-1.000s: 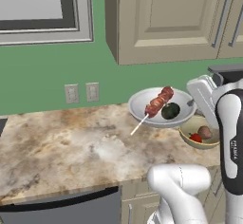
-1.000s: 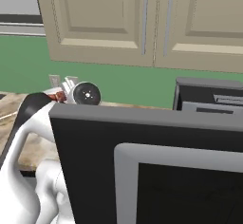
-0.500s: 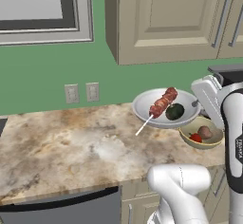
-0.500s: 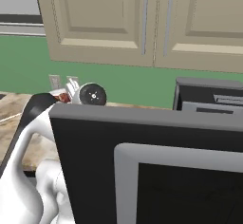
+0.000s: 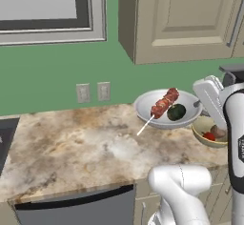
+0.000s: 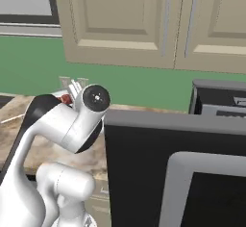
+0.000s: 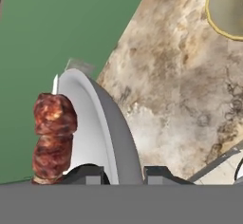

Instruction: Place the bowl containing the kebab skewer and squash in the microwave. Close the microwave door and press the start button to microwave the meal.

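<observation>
Bowl (image 5: 167,109): wide light-grey dish, held clear of the desk (image 5: 71,152) near the green back wall, at the arm's end.
Kebab skewer (image 5: 162,106): lies across the bowl, stick end poking out over the rim toward the left.
Squash (image 5: 177,112): dark green lump in the bowl, just beside the meat.
Gripper (image 7: 121,173): fingers narrow, one on each side of the bowl's rim, holding it.
Microwave door (image 6: 178,173): stands open, close before the right base camera.
Yellowish bowl (image 5: 209,132): on the desk, just right of the lifted bowl.
Done: bowl grasped and raised.
Left: carry into the microwave, shut door, press start.
Change since earlier frames: bowl has drifted slightly right; wrist has shifted right in the right base view.
</observation>
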Available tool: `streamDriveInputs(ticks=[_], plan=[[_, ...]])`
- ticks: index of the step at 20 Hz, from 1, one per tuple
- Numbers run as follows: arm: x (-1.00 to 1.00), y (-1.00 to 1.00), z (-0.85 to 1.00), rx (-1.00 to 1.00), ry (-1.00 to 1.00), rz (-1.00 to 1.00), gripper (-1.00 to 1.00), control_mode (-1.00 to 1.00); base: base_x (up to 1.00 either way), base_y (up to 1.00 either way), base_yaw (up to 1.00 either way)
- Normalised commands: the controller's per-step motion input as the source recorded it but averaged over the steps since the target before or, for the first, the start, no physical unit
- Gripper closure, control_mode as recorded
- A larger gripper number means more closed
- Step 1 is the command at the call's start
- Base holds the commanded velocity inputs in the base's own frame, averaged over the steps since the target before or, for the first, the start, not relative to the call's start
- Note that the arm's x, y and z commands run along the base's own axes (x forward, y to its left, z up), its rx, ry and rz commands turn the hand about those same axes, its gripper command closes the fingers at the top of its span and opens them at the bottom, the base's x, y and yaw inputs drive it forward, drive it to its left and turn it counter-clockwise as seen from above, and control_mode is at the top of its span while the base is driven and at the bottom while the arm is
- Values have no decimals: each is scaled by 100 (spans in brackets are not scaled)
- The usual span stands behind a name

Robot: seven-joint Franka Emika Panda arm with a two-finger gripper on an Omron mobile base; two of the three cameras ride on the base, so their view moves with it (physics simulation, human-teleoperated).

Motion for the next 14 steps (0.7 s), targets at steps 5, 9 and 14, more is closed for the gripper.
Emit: streamDriveInputs(ticks=[5,9,14], plan=[[0,0,0,0,0,0,100,100,-15,70,-9],[0,0,0,0,0,0,100,100,-77,8,-29],[0,0,0,0,0,0,100,100,-94,0,-35]])
